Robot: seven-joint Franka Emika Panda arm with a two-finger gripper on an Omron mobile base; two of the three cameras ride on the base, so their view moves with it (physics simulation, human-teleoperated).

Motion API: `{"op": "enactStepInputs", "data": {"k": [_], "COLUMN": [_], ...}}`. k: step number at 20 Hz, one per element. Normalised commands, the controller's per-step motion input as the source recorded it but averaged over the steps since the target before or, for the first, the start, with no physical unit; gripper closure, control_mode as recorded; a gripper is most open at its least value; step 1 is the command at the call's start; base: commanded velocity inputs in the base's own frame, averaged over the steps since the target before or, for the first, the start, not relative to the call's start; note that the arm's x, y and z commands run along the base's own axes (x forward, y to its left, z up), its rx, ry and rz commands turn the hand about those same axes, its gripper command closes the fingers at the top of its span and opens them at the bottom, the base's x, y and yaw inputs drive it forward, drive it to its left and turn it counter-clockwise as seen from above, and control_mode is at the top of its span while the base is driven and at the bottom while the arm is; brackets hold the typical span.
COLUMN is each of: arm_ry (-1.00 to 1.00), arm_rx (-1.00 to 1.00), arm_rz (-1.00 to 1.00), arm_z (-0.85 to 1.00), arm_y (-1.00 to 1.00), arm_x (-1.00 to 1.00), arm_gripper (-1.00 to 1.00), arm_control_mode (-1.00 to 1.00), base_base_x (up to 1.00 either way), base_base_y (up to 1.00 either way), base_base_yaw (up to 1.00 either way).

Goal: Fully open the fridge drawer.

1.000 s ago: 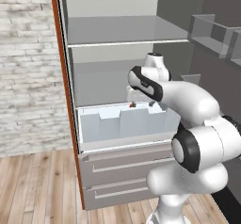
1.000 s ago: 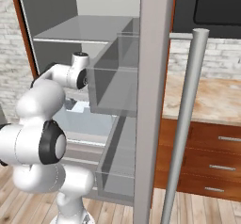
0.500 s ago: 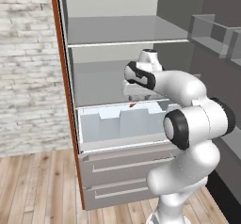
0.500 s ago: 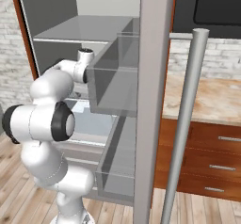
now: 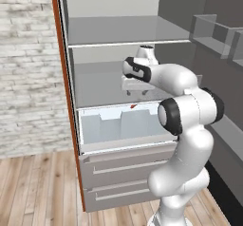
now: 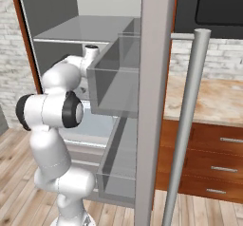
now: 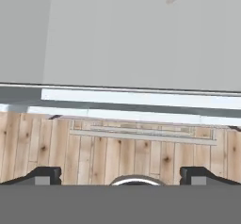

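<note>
Fridge drawer (image 5: 124, 127), partly out — gripper (image 5: 137, 93) above its front edge, fingers spread and empty; likely fault: descending fingers miss the rim, drawer stalls short of full travel.

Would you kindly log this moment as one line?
gripper: open, above drawer, holding nothing | fridge drawer: pulled out, untouched | fridge door: open

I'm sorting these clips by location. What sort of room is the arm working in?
Most likely a home kitchen: an open fridge with clear glass shelves and a pale translucent fridge drawer, beside wooden cabinets under a tan stone counter.
</note>
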Motion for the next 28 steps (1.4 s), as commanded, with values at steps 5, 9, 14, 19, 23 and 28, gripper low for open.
{"op": "enactStepInputs", "data": {"k": [5, 9, 14, 19, 23, 28], "arm_ry": [0.00, 0.00, 0.00, 0.00, 0.00, 0.00], "arm_rx": [0.00, 0.00, 0.00, 0.00, 0.00, 0.00], "arm_rz": [0.00, 0.00, 0.00, 0.00, 0.00, 0.00], "arm_z": [-0.01, -0.21, -0.25, -0.21, -0.21, -0.20], "arm_y": [0.00, 0.00, 0.00, -0.02, -0.05, -0.12], "arm_x": [0.49, 0.27, 0.08, 0.00, 0.00, -0.02], "arm_gripper": [-1.00, -1.00, -1.00, -1.00, -1.00, -1.00], "arm_control_mode": [-1.00, -1.00, -1.00, -1.00, -1.00, -1.00], "base_base_x": [0.00, 0.00, 0.00, 0.00, 0.00, 0.00], "base_base_y": [0.00, 0.00, 0.00, 0.00, 0.00, 0.00], "base_base_yaw": [0.00, 0.00, 0.00, 0.00, 0.00, 0.00]}}
